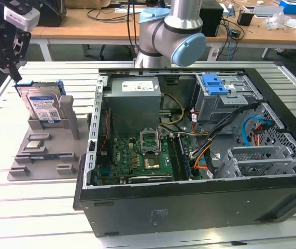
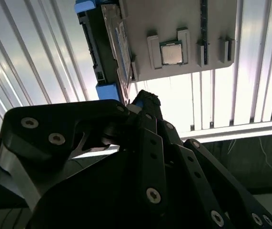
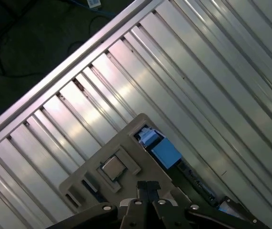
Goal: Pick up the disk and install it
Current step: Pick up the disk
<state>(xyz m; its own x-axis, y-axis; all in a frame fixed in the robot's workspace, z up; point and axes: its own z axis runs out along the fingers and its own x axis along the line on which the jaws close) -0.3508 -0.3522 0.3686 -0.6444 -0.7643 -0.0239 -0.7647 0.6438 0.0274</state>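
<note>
The disk (image 1: 43, 106) stands upright on its edge in a slot of the grey holder (image 1: 67, 129), at the exterior view's left; its silver face with the white-and-blue label is framed by a blue carrier. My gripper (image 1: 16, 77) hangs just above and to the left of the disk's top corner, apart from it. In both wrist views the disk shows edge-on, with the blue carrier (image 2: 108, 90) (image 3: 164, 152) close to the fingertips. The gripper (image 3: 145, 185) (image 2: 144, 98) has its fingers pressed together and is shut on nothing.
The open computer case (image 1: 189, 197) takes up the middle and right of the slatted metal table (image 1: 33, 207); inside are the grey power supply (image 1: 135, 101), the motherboard (image 1: 137, 155) and the blue-handled drive bay (image 1: 220, 91). A processor chip (image 2: 171, 53) lies on the holder. The arm's base (image 1: 171, 36) stands behind the case.
</note>
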